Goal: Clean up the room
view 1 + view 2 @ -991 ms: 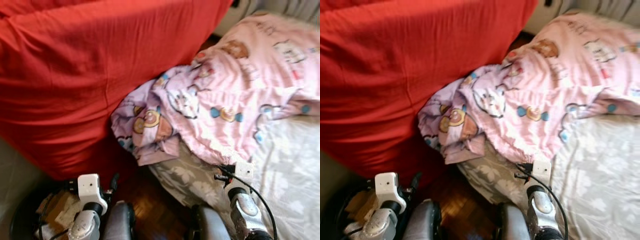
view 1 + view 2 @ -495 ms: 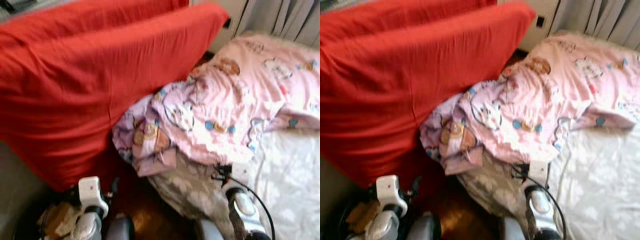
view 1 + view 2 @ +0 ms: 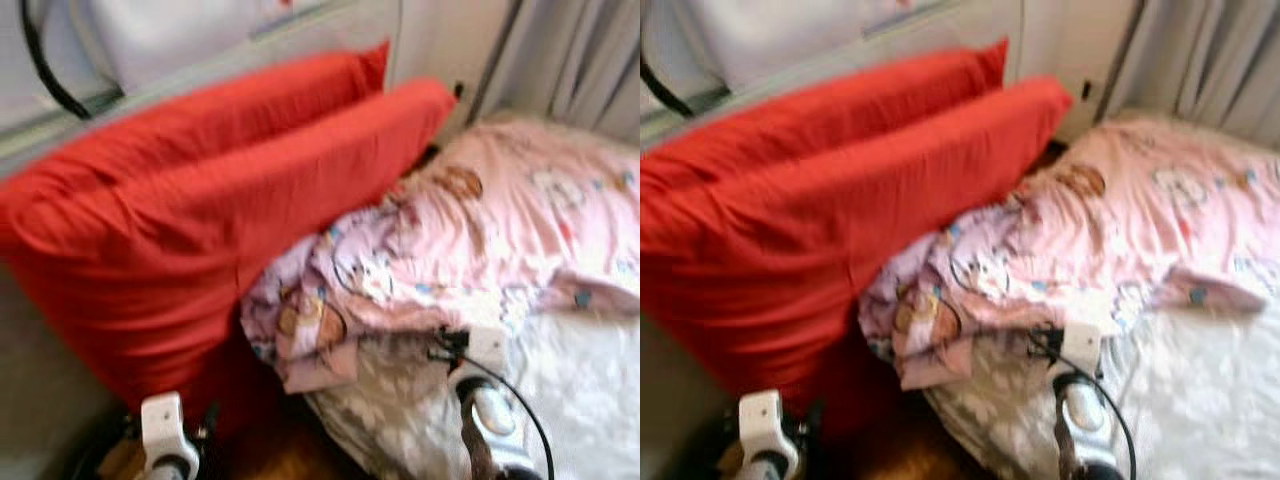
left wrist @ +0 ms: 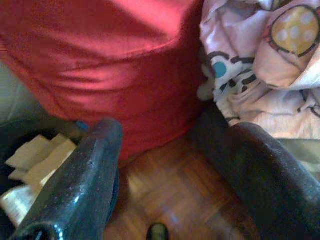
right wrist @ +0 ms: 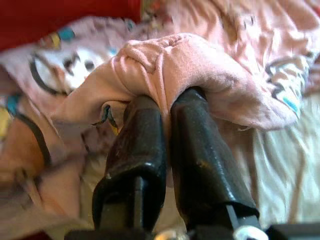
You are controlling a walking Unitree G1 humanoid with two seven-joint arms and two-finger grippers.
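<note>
A crumpled pink blanket [image 3: 480,240] with cartoon prints lies on a bed and hangs over its near corner. In the right wrist view, my right gripper [image 5: 167,102] is shut on a fold of the pink blanket [image 5: 200,65], with cloth bunched over both fingertips. My right arm [image 3: 485,400] reaches up to the blanket's lower edge. My left gripper [image 4: 172,135] is open and holds nothing. It hangs low over the wooden floor [image 4: 170,185], between a big red cushion [image 4: 115,65] and the blanket's hanging corner [image 4: 260,60]. The views are blurred.
Two large red cushions [image 3: 200,230] lean against the wall on the left, touching the blanket. A black bin [image 4: 20,127] with cardboard scraps sits by my left gripper. The bed has a white floral sheet [image 3: 590,380]. Grey curtains [image 3: 580,60] hang behind it.
The camera has tilted up, so the whole picture has slid down and the wall, the second cushion and the curtains have come into view. My right wrist stays at the blanket's edge.
</note>
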